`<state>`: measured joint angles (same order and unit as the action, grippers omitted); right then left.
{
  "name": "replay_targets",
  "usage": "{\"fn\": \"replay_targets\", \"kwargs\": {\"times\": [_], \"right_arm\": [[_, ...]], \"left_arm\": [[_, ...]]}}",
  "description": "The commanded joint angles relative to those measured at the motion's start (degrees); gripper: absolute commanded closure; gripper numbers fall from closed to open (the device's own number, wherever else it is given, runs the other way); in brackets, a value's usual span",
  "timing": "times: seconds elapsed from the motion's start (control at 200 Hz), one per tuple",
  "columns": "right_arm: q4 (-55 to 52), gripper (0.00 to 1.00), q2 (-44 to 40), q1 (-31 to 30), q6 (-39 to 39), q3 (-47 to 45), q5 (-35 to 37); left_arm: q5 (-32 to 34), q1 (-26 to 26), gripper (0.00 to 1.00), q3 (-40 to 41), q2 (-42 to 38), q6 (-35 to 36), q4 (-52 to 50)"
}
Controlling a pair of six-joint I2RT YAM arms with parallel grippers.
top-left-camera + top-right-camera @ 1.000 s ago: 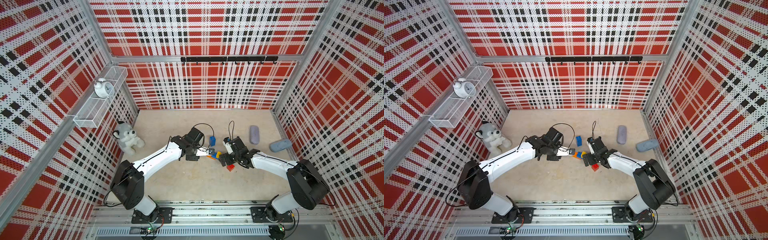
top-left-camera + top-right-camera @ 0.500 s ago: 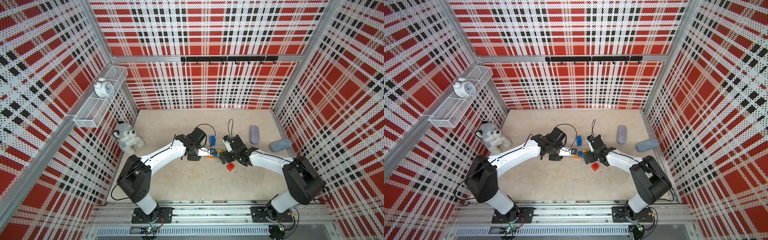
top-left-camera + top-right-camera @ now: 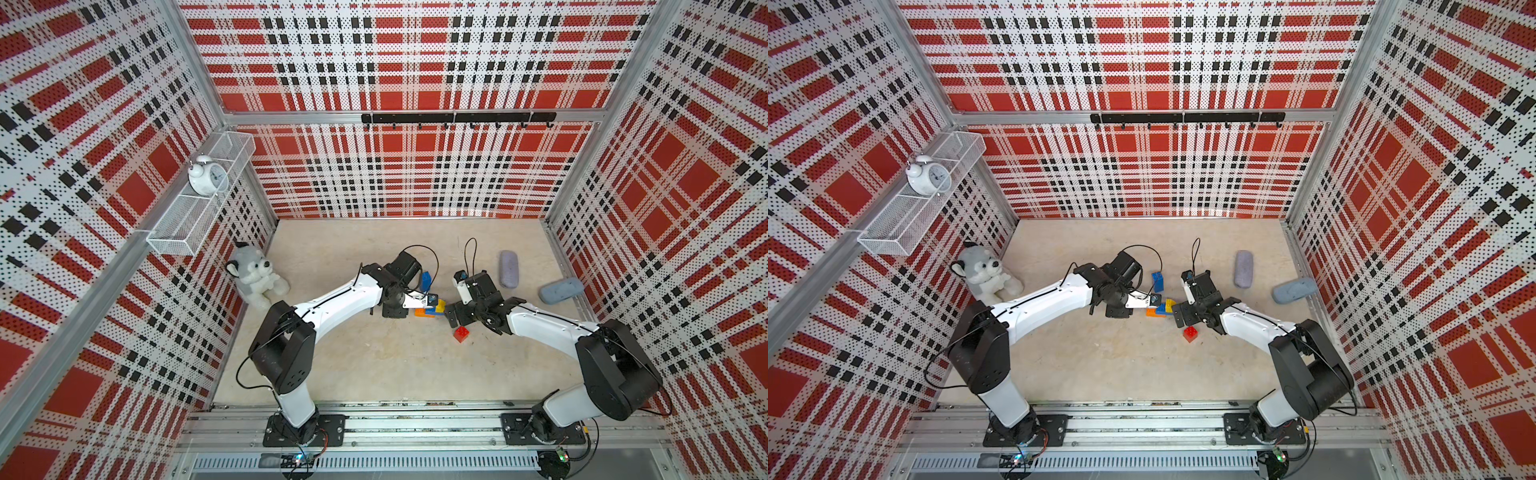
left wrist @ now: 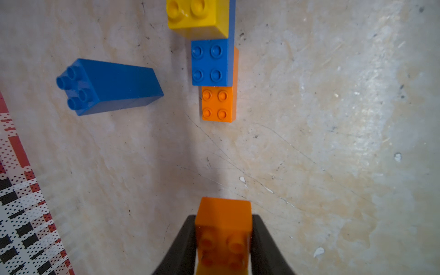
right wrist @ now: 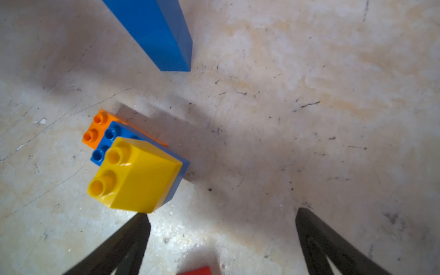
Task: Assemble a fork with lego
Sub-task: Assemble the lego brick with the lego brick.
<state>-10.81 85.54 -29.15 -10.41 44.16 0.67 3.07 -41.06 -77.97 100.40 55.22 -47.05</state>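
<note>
The fork [image 4: 214, 71] lies on the floor as a stepped lego stack: an orange long brick below, blue on it, a yellow square brick [image 5: 138, 176] on top. My left gripper [image 4: 223, 228] is shut on a small orange brick [image 4: 225, 214], a short way from the stack's orange end. My right gripper [image 5: 221, 214] is open and holds nothing. One of its fingertips [image 5: 140, 221] is just beside the yellow brick. A tall blue brick [image 3: 426, 280] stands upright behind the stack. A red square brick [image 3: 461, 333] lies loose by the right gripper [image 3: 453, 320].
A plush husky [image 3: 255, 278] sits at the left wall. Two grey-blue cases [image 3: 508, 269] [image 3: 561, 289] lie at the back right. A wire shelf [image 3: 183, 232] with an alarm clock [image 3: 206, 178] hangs on the left wall. The arms' mounting rail [image 3: 415, 424] runs along the front.
My left gripper has moved to the right with the orange brick, closer to the stack. The right gripper has stayed open and has barely shifted.
</note>
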Motion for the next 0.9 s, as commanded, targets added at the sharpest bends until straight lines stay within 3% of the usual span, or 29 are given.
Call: {"fn": "replay_targets", "kwargs": {"times": [0.0, 0.11, 0.421, 0.731, 0.892], "right_arm": [[1.58, 0.00, -1.32, 0.16, -0.38, -0.25, -1.14], [0.13, 0.00, -3.01, 0.66, 0.30, -1.11, -0.07], [-7.38, 0.00, -17.91, 5.62, -1.55, -2.30, 1.81], [-15.88, 0.00, -30.34, 16.60, -2.77, -1.38, 1.54], [-17.19, 0.00, -33.19, 18.16, -2.21, -1.62, 2.06]], "left_arm": [[-0.40, -0.51, 0.84, -2.87, 2.38, -0.95, -1.60], [-0.82, -0.86, 0.84, -4.99, 4.54, -1.49, -2.30], [-0.69, -2.46, 0.83, -12.41, 12.73, -3.90, -6.48], [-1.61, -3.50, 0.83, -18.96, 18.48, -4.69, -9.37], [-1.21, -3.94, 0.83, -21.88, 20.78, -4.78, -11.06]]}}
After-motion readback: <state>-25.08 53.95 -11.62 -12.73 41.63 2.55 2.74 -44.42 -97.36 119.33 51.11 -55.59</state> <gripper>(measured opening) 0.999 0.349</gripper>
